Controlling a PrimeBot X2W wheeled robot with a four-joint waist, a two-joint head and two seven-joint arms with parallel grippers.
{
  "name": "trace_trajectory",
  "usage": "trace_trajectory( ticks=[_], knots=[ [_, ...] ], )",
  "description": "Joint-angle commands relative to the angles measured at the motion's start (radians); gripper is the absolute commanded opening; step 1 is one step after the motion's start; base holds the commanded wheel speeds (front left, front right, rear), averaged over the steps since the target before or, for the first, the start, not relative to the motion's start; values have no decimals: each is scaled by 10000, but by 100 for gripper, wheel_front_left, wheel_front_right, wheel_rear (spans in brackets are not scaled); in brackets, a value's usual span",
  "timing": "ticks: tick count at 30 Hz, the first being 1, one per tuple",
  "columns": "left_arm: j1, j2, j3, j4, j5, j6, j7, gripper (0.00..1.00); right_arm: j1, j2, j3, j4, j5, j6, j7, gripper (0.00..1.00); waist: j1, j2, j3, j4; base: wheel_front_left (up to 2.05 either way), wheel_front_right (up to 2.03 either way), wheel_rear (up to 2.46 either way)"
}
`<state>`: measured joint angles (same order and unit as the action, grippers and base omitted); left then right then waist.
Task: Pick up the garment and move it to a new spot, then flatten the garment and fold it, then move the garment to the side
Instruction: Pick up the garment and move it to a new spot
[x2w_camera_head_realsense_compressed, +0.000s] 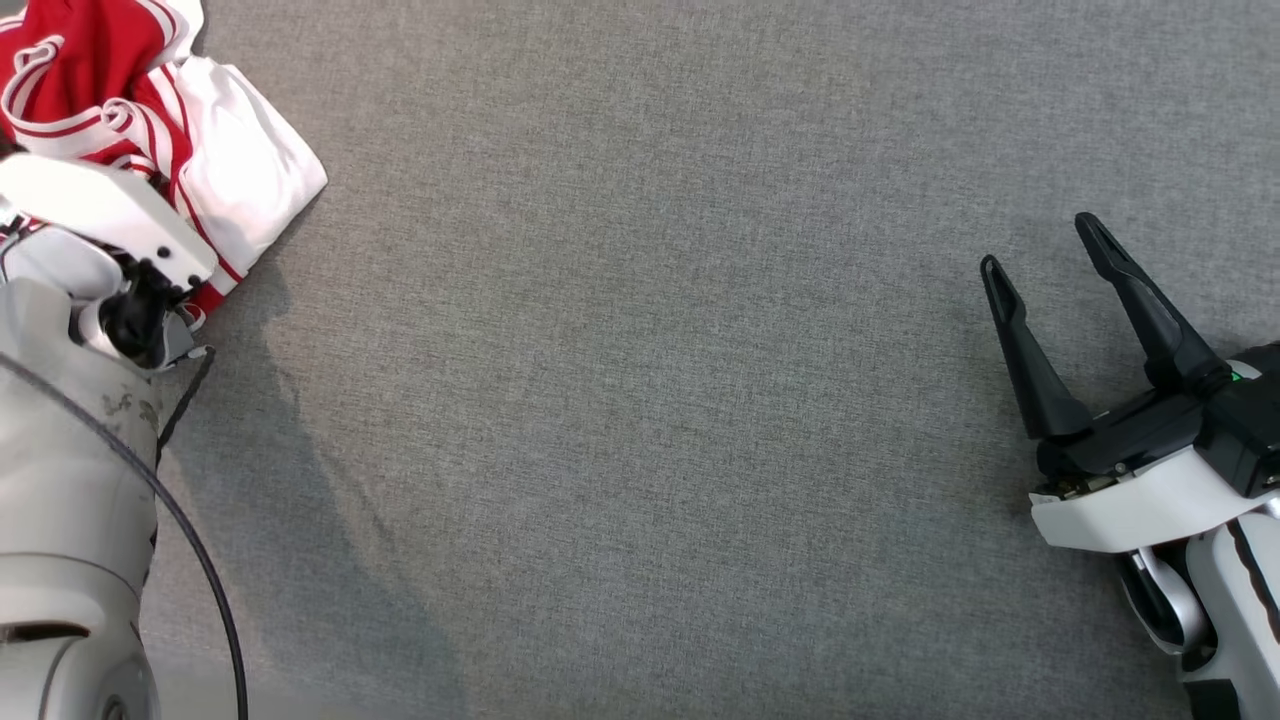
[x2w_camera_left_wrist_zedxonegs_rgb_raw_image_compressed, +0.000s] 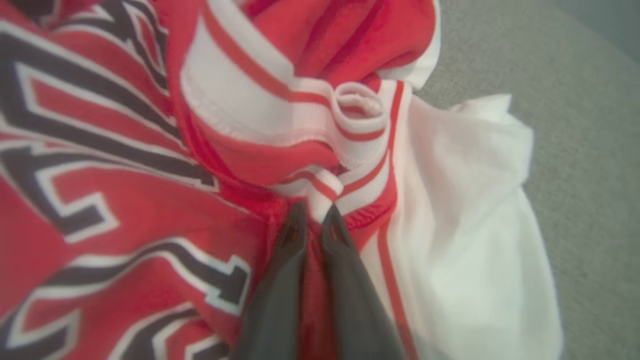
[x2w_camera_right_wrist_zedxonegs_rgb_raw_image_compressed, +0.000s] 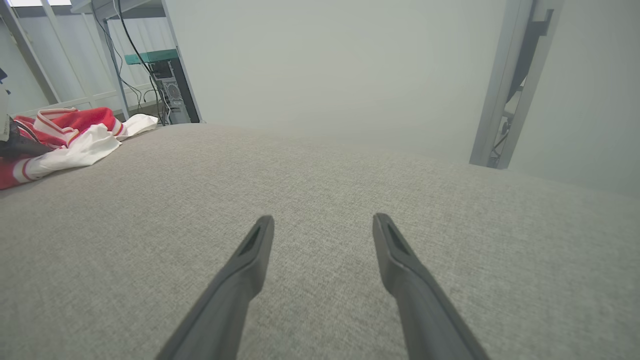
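The garment (x2w_camera_head_realsense_compressed: 230, 150) is a crumpled red and white jersey with striped trim, lying at the far left top corner of the grey table. In the left wrist view my left gripper (x2w_camera_left_wrist_zedxonegs_rgb_raw_image_compressed: 315, 212) is shut on a fold of the garment (x2w_camera_left_wrist_zedxonegs_rgb_raw_image_compressed: 225, 150), pinching striped trim between its dark fingertips. In the head view its fingers are hidden under the white wrist housing. My right gripper (x2w_camera_head_realsense_compressed: 1040, 245) stands open at the right side of the table, far from the cloth, with nothing between its fingers (x2w_camera_right_wrist_zedxonegs_rgb_raw_image_compressed: 395, 245). The garment (x2w_camera_right_wrist_zedxonegs_rgb_raw_image_compressed: 75, 135) also lies at the far left of the right wrist view.
The grey fabric table (x2w_camera_head_realsense_compressed: 640, 400) stretches between the two arms. Beyond its far edge are a metal post (x2w_camera_right_wrist_zedxonegs_rgb_raw_image_compressed: 505, 90), a pale wall and a rack with cables and a computer case (x2w_camera_right_wrist_zedxonegs_rgb_raw_image_compressed: 170, 95).
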<state>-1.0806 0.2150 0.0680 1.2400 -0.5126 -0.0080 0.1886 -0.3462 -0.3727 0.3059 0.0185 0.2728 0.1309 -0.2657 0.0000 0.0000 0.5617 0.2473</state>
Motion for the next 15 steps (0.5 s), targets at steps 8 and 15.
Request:
trace_trajectory(
  ticks=[8,15],
  knots=[
    [723,-15,66,-349,-93,-729,-2416,0,52,233,120,300,91,-2,4,100,0,0,-500,-166,0,0,0],
    [1205,184,-159,-935,185,-954,-4305,0,245,635,76,466,141,-2,4,100,0,0,-1244,-444,0,0,0]
  ],
)
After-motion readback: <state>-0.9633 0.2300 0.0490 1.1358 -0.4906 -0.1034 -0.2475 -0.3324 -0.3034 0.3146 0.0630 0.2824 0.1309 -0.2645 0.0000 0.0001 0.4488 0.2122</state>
